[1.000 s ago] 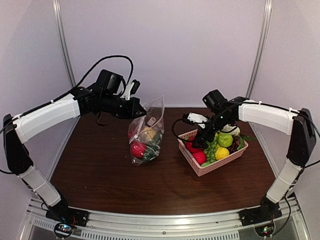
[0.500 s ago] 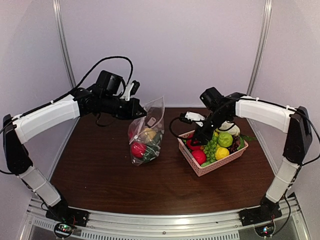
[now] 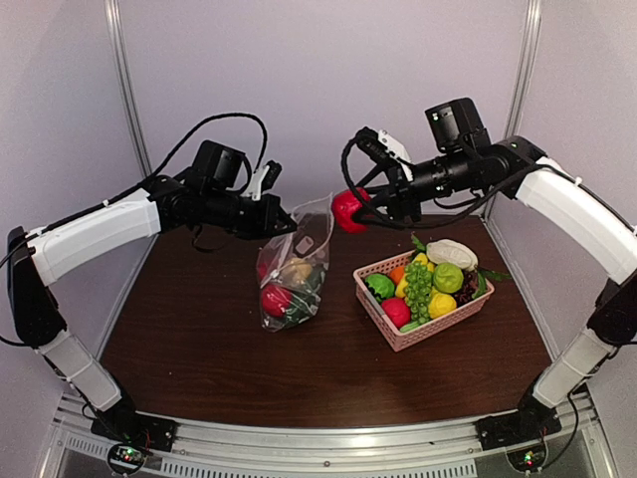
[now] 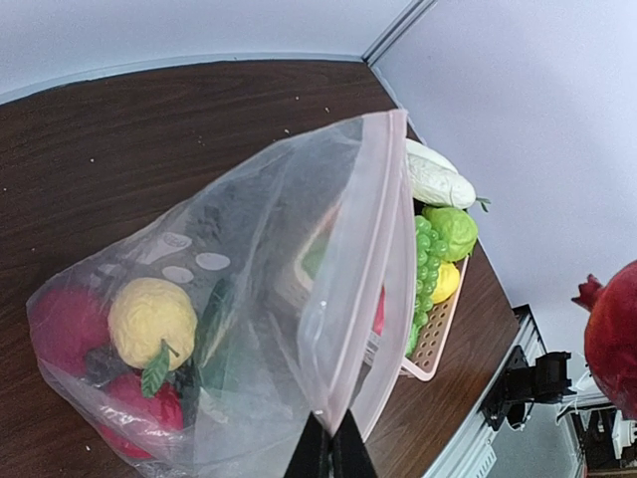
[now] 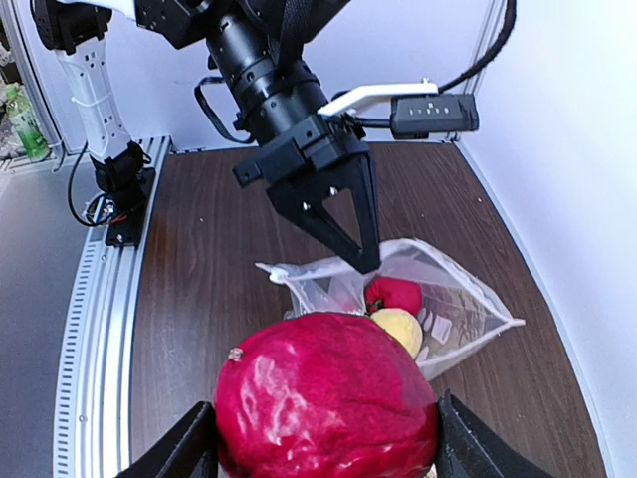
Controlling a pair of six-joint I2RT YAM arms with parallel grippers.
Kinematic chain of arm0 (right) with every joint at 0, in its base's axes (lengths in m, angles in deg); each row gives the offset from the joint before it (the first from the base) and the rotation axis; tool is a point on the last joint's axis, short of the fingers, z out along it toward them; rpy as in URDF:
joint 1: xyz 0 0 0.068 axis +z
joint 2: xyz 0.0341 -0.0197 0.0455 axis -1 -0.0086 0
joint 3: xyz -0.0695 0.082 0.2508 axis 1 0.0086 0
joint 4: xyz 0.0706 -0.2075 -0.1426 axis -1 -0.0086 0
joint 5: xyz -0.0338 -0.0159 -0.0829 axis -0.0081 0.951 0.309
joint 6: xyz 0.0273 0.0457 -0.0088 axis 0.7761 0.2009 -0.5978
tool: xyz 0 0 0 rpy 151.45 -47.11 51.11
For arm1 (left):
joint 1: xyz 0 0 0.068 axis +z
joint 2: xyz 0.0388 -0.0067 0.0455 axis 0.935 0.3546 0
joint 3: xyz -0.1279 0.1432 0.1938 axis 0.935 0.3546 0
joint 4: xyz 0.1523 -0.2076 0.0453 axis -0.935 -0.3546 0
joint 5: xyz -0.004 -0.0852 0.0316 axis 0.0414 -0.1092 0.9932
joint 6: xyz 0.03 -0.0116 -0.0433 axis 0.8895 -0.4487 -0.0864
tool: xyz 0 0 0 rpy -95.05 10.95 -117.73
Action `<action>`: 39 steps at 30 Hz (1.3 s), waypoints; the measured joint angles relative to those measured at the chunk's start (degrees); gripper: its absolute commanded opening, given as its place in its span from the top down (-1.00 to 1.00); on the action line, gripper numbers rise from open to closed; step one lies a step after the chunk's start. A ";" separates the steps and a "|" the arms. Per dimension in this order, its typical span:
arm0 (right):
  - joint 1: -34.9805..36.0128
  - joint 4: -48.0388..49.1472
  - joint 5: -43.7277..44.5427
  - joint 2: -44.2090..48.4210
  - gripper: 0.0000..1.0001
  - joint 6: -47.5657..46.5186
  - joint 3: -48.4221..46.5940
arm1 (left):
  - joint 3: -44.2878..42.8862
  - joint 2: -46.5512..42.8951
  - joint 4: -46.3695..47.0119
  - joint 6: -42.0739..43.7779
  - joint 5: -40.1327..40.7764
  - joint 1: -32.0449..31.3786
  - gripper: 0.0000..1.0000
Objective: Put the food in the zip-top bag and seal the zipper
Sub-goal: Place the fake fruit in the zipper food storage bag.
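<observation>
Right wrist view, entry one: my right gripper, its fingers clamped on the flanks of a glossy red round toy pomegranate. The fruit fills the span between them and is carried in the air, well above the dark brown wooden table.

Entry two, just beyond and below the held fruit: one clear floppy zip-top bag with white dots. It hangs upright, its bottom on the table and its mouth gaping toward my right gripper. Seen through the plastic: one yellow toy lemon, red round toy fruits and a dark green leafy piece.

Entry three, at the bag's upper edge: my left gripper, jaws fully closed, pinching the rim and holding the bag up. From that pinch a thin pale pink zipper strip runs along the mouth edge, unsealed.

Entry four, from the top external view, on the table below my right gripper, on the side away from the bag and apart from it: one pink plastic lattice basket. Contents:
- a white cabbage-like piece
- a green toy apple
- a bunch of green toy grapes
- a yellow piece
- a red round piece
</observation>
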 measured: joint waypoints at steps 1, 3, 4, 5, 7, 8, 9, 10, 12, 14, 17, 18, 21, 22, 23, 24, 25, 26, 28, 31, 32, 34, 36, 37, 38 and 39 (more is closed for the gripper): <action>0.28 0.48 -0.83 -1.03 -0.40 0.44 -1.11 | 0.00 0.00 0.00 -0.13 -0.17 0.00 1.00; 0.98 1.53 -2.58 -4.61 -0.39 1.86 -4.68 | 0.00 0.00 0.13 -0.35 -0.68 0.00 1.00; 1.38 1.95 -3.28 -6.69 -0.39 2.60 -6.45 | 0.00 0.00 0.22 -0.42 -0.96 0.00 1.00; 1.62 2.43 -3.85 -8.70 -0.39 3.06 -7.89 | 0.00 0.00 0.28 -0.44 -1.14 0.00 1.00; 2.05 3.04 -4.68 -12.28 -0.39 3.93 -9.68 | 0.00 -0.02 0.39 -0.57 -1.38 0.00 1.00; 2.25 3.17 -4.96 -13.79 -0.39 4.28 -10.08 | 0.00 -0.04 0.39 -0.59 -1.55 0.00 1.00; 2.43 3.41 -5.16 -14.88 -0.38 4.55 -10.12 | 0.00 -0.04 0.39 -0.57 -1.68 0.00 1.00; 2.56 3.48 -5.18 -16.13 -0.38 4.68 -10.12 | 0.00 -0.11 0.37 -0.57 -1.88 0.00 1.00; 2.75 3.45 -4.98 -18.27 -0.40 4.81 -10.12 | 0.00 -0.33 0.37 -0.57 -2.12 0.00 1.00; 2.82 3.41 -4.33 -19.56 -0.40 4.59 -9.92 | 0.04 -0.79 -0.02 -0.57 -1.90 0.00 1.00; 3.28 5.25 0.31 -19.41 -0.47 4.66 -8.17 | 0.55 -1.97 0.46 -0.85 -2.78 0.15 1.00; 3.39 5.86 2.05 -19.37 -0.51 4.94 -7.72 | 0.72 -2.58 0.48 -1.01 -3.21 0.04 1.00; 3.74 7.19 6.34 -19.45 -0.70 5.97 -7.13 | 0.90 -3.96 0.66 -1.25 -3.89 -0.17 1.00; 3.85 7.50 7.04 -19.45 -0.82 6.38 -7.15 | 0.90 -4.17 0.81 -1.27 -4.02 -0.22 1.00; 4.09 7.87 7.93 -19.45 -0.94 6.38 -7.30 | 0.90 -4.31 0.92 -1.29 -4.17 -0.22 1.00; 4.28 8.04 8.24 -19.45 -0.99 6.91 -7.45 | 0.92 -4.31 0.90 -1.29 -4.24 -0.22 1.00; 4.48 8.04 8.35 -19.45 -0.99 7.06 -7.74 | 0.96 -4.31 0.90 -1.33 -4.31 -0.22 1.00; 4.74 7.96 8.13 -19.45 -0.99 7.04 -8.22 | 1.07 -4.31 0.83 -1.36 -4.37 -0.22 1.00; 5.16 7.80 7.19 -19.41 -0.99 7.45 -9.14 | 1.14 -4.31 0.83 -1.36 -4.28 -0.22 1.00; 5.25 7.04 6.01 -18.08 -0.99 7.41 -9.90 | 1.01 -4.28 0.17 -0.70 -3.15 -0.20 1.00; 5.20 6.47 5.75 -16.90 -0.99 7.34 -9.81 | 0.50 -4.17 -1.05 -0.15 -2.14 -0.13 1.00; 4.50 6.16 5.42 -12.96 -0.99 7.15 -8.33 | -2.14 -3.67 -4.52 1.22 0.48 0.02 1.00; 2.45 6.71 5.42 -6.78 -0.99 6.88 -4.83 | -5.14 -3.52 -6.99 2.95 3.04 0.22 1.00; 0.61 7.08 5.49 -3.13 -0.99 6.69 -2.40 | -6.80 -3.52 -8.17 3.96 4.70 0.31 1.00; -1.27 7.28 5.68 -0.20 -0.98 6.54 -0.50 | -9.05 -3.32 -9.75 4.98 6.21 0.42 1.00; -4.11 7.67 5.79 2.78 -0.97 6.36 1.57 | -11.72 -2.71 -11.45 5.95 6.73 0.46 1.00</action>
